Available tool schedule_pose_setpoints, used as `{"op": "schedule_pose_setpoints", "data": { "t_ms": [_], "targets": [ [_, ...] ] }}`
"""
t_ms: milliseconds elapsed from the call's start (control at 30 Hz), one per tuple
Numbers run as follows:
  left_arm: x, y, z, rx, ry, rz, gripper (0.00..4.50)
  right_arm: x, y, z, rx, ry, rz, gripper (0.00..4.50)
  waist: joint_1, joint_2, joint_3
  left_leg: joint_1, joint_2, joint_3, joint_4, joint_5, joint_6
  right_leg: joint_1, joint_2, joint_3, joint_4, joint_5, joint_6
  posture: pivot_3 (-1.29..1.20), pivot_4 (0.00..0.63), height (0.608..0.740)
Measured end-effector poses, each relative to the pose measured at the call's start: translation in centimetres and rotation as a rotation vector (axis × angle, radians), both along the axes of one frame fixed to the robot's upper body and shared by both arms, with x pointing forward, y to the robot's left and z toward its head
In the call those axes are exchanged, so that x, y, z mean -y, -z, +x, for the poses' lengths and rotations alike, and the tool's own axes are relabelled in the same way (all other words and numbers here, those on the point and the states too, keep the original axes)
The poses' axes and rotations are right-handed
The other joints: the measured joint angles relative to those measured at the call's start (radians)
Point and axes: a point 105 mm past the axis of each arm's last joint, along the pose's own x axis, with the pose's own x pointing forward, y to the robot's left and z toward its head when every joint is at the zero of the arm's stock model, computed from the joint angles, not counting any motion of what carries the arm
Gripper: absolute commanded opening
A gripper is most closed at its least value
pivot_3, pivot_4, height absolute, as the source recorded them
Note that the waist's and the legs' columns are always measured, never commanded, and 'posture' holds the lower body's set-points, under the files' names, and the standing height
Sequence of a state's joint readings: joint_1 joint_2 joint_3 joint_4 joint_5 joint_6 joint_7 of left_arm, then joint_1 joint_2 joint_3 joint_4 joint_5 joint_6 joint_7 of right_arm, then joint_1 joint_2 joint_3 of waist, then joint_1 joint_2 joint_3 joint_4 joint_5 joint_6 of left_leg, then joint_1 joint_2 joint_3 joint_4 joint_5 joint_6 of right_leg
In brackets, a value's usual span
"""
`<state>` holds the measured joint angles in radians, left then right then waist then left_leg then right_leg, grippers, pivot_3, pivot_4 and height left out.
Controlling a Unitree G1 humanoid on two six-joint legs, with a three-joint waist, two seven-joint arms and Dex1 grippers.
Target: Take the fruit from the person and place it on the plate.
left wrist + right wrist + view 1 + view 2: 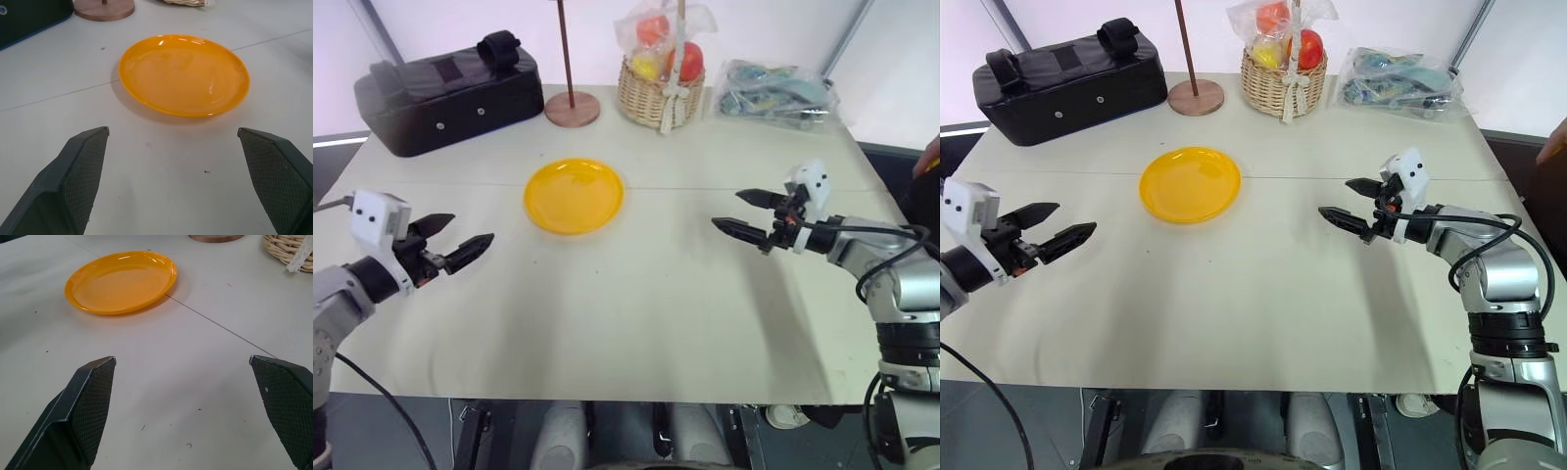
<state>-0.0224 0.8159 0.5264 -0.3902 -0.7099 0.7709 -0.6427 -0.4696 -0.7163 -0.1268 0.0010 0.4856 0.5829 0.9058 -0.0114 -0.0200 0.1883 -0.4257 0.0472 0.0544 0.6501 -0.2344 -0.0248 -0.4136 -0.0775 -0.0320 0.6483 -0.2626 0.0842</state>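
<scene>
The round, shallow, orange-yellow plastic plate [574, 195] is set flat and empty on the white desk [636, 323], toward the far half and a little nearer the left edge, where it can be reached by either arm and where nothing crowds its rim. The left gripper [453, 242] of two black fingers is held above the desk near the left edge, and the right gripper [751, 212] above it near the right edge; both are pointed inward toward the plate, with the jaws spread wide and nothing between them, which reads as a waiting posture for a handover and not as a reach for anything on the desk. The glossy yellow pear-shaped fruit cannot be made out on the desk or in either pincer, so it is judged not yet to have been offered. At the right border of the head views, beyond the desk's right edge, a small part of what may be the person's hand [1555, 143] is glimpsed, too little to tell whether anything is carried. Along the far edge are lined a black padded case [450, 95] at the left corner, a round brown wooden base with a thin pole [572, 108], a woven wicker basket of plastic-wrapped orange, red and yellow fruits [662, 86], and a clear plastic bag of small items [773, 93] toward the right corner, all kept well apart from the plate.
</scene>
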Motion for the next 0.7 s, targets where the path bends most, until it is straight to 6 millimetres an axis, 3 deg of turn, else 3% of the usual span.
{"op": "schedule_pose_setpoints", "data": {
  "t_ms": [700],
  "targets": [
    [1.3,0.1,0.5,0.016,0.016,-0.019,4.42,-0.2,0.4,0.8,0.021,0.052,-0.001,4.5,0.0,0.0,0.0,0.0,0.0,0.0,0.0,0.0,0.0,0.0,0.0,0.0,0.0,0.0,0.0,0.0,0.15,0.74]
  ]
}}
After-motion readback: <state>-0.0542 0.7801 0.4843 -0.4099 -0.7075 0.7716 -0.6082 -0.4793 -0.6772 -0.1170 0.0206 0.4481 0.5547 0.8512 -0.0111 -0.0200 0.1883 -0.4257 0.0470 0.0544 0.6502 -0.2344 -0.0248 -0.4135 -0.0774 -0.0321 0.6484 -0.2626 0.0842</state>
